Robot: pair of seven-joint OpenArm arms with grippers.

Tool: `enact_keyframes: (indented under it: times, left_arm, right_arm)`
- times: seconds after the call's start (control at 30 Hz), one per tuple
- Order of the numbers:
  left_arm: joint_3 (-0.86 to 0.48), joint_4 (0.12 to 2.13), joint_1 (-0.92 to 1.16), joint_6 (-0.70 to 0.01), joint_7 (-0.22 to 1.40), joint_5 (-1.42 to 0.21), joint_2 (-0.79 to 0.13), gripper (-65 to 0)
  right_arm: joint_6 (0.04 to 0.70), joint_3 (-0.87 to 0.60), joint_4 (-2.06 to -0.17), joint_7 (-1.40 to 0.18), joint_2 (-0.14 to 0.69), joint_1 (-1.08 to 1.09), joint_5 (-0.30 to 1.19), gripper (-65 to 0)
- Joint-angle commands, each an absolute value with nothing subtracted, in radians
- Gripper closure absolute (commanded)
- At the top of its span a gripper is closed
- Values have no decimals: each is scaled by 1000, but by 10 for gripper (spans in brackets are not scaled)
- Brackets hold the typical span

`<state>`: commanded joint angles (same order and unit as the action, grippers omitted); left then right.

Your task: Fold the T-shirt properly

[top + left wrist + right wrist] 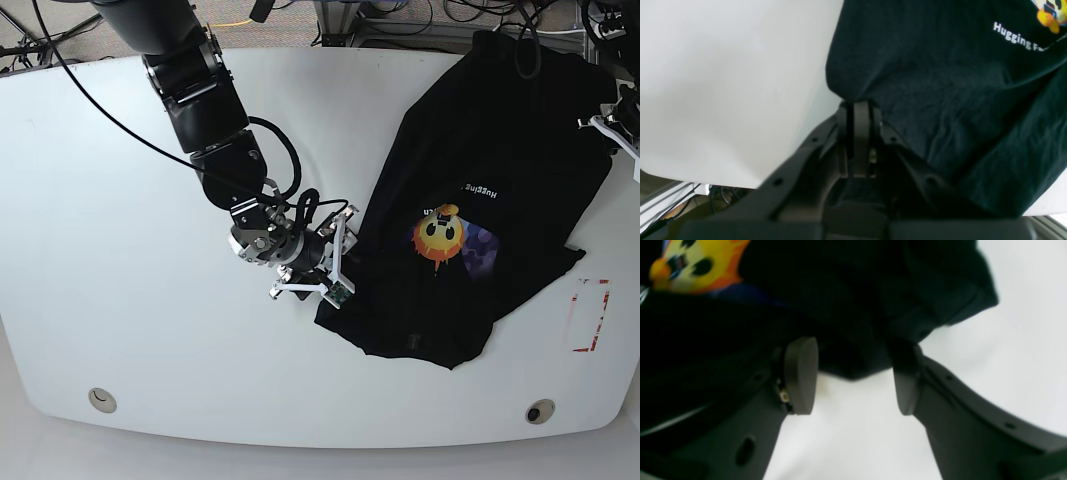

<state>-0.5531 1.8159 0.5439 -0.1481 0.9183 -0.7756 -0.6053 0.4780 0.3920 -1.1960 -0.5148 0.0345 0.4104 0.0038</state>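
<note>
1. Shirt (490, 190) lies on the right half of the table (120, 200), print side up, hem end off the far edge.
2. R gripper (853, 376): wide open, nothing held; I see it at the shirt's left sleeve, cloth edge just past the fingertips (800, 373).
3. L gripper (858, 113): pads pressed together on a shirt fold, so it's clamped on cloth.
4. Around: red-marked rectangle (588, 315) by the right edge, cables (400, 12) behind the table.
</note>
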Motion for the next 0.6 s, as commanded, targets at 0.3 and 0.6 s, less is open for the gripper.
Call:
enact_keyframes:
  times: [0.3, 0.6]
  left_arm:
    - [-526, 1817, 542, -148, 918, -776, -604, -1]
    - [-526, 1817, 542, -148, 918, -776, -605, -1]
  right_arm:
    - [475, 392, -1092, -437, 18, 429, -30, -342]
    - [437, 390, -998, -352, 12, 447, -24, -225]
